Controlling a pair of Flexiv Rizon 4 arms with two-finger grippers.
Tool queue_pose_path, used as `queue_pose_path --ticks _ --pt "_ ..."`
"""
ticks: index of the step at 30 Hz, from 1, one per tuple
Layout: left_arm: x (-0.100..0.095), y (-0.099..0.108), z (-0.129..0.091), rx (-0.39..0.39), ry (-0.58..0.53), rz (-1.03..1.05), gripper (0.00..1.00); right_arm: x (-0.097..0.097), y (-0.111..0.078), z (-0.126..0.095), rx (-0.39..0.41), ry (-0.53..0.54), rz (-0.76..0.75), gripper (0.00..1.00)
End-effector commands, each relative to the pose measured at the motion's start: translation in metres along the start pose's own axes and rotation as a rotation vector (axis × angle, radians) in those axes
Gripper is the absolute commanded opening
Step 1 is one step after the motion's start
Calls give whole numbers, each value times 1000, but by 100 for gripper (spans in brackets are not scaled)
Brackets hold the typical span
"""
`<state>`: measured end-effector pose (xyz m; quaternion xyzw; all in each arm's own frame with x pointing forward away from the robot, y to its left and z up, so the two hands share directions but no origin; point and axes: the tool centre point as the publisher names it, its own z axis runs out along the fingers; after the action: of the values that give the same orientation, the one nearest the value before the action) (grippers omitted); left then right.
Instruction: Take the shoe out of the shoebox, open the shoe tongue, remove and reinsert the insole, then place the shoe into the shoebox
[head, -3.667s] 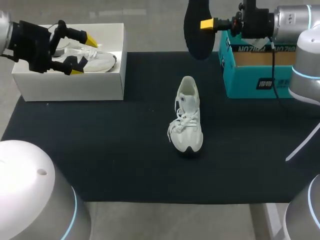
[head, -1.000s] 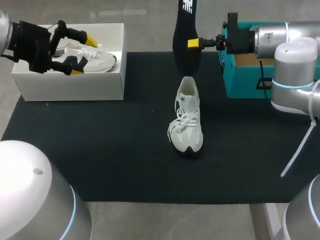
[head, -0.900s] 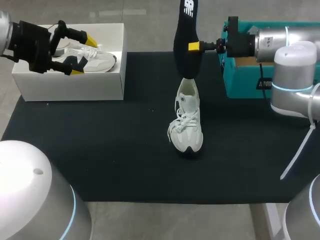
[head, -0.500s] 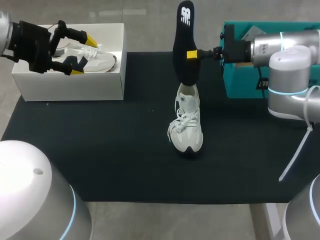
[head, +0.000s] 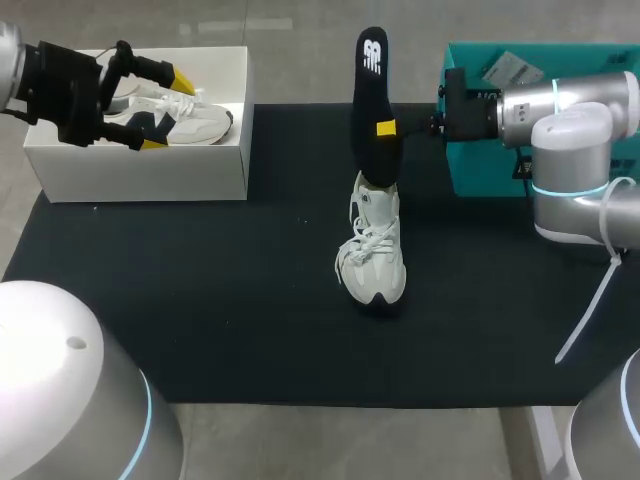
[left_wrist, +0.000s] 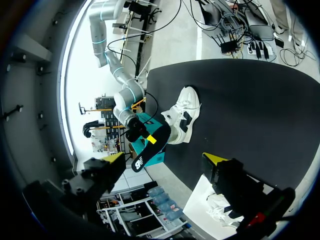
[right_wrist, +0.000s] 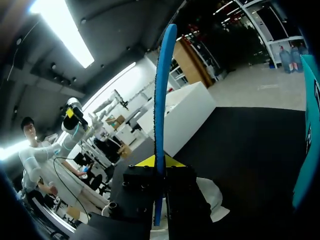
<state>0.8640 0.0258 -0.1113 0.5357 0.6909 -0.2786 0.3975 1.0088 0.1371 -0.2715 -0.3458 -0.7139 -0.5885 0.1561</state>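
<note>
A white shoe (head: 372, 240) lies on the black mat (head: 200, 300), toe towards me. A black insole (head: 371, 100) stands upright over its heel, with its lower end at the shoe's opening. My right gripper (head: 386, 128) is shut on the insole's middle from the right. In the right wrist view the insole (right_wrist: 163, 90) shows edge-on, blue, between that gripper's (right_wrist: 159, 162) fingers, above the shoe (right_wrist: 212, 194). My left gripper (head: 168, 110) hangs open over the white shoebox (head: 150, 170) at the far left. In the left wrist view that gripper (left_wrist: 165, 160) holds nothing, and the shoe (left_wrist: 182, 115) and insole (left_wrist: 150, 147) lie far ahead.
A second white shoe (head: 195, 118) lies inside the white shoebox. A teal box (head: 480, 170) stands at the mat's far right, behind my right arm. The mat's near half and left middle are bare.
My right arm has come down and slightly left with the insole, turning it more upright; its lower end now meets the shoe's heel opening. The left arm has not moved.
</note>
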Motion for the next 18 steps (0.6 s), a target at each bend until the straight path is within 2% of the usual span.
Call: queue_pose_path --ticks 1,18 --pt "-1 1 0 1 5 0 100 -9 4 6 29 -22 15 0" --pt "-1 1 0 1 5 0 100 -8 4 6 18 -3 20 0"
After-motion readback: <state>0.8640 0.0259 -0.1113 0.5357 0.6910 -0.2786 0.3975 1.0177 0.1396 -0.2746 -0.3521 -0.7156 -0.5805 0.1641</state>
